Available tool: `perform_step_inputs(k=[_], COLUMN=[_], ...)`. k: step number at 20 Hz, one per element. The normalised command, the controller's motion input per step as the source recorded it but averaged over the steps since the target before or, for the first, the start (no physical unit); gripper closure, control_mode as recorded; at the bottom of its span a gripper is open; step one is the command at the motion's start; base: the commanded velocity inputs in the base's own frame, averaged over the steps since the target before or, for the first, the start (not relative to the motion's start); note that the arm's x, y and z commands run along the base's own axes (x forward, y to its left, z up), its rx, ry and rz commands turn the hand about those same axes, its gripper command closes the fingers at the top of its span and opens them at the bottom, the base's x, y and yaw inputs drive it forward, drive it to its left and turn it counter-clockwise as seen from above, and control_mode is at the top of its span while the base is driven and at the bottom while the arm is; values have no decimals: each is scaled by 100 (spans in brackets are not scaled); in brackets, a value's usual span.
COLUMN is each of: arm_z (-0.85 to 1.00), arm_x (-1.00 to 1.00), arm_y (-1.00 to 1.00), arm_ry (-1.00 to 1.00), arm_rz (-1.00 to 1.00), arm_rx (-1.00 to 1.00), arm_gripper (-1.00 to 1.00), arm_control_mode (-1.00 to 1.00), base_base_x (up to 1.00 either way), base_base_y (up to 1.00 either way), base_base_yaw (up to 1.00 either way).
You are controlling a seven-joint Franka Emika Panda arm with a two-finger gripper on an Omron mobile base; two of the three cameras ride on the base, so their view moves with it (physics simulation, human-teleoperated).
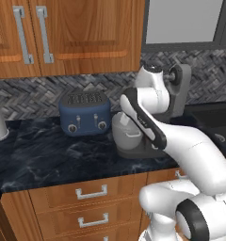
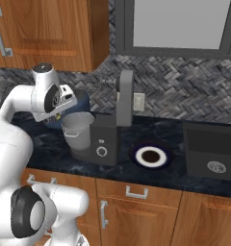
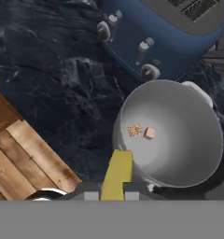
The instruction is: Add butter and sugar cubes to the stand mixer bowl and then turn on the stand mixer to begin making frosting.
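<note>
A: Closely pinched on the butter [image 3: 117, 173], that end effector [image 3: 111, 195] — yellow stick standing up between the two tips in the hand view.

B: Agreed. Held just outside the rim of the stand mixer bowl [image 3: 179, 135], on the side away from the toaster [image 3: 165, 37]. Not yet over the opening, as far as can be judged.

A: And inside the bowl?

B: Two sugar cubes [image 3: 150, 133] lying on the bowl's floor, near its middle: one clean tan cube, and touching or just beside it a speckled, crumbly-looking one. Cannot tell whether truly touching.

A: So sugar done, butter pending.

B: Looks that way. Roughly at the halfway mark, by judgement: sugar in, butter gripped and near the bowl, mixer not switched on.

A: Further out from the bowl?

B: Seated on the base of the stand mixer [image 2: 110, 129], head tilted back, so nothing hanging over the bowl's mouth. Round silver-rimmed knob [image 2: 101, 152] on the mixer's base, on the side away from the bowl. Navy toaster right behind the bowl. Dark marbled table [image 1: 49, 150] under all of it.

A: Remaining, then?

B: Carry the stick over the rim, release, then reach round the bowl to the knob. Likely awkward: small knob, low on the base.
</note>
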Motion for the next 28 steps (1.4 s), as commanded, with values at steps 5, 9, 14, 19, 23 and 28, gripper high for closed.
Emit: perform_step_inputs(k=[5,9,14,19,23,28], arm_z=[-38,-30,-32,-32,-29,-20], arm_x=[52,43,23,19,18,18], arm_y=[-4,-4,-13,-9,-3,0], arm_ry=[1,0,0,0,0,0], arm_rz=[0,0,-1,0,0,0], arm_rx=[-2,0,-1,0,0,0], arm_gripper=[100,100,100,100,100,100], arm_control_mode=[-100,-100,-100,-100,-100,-100], base_base_x=[0,0,0,0,0,0], base_base_y=[0,0,0,0,0,0], base_base_yaw=[0,0,0,0,0,0])
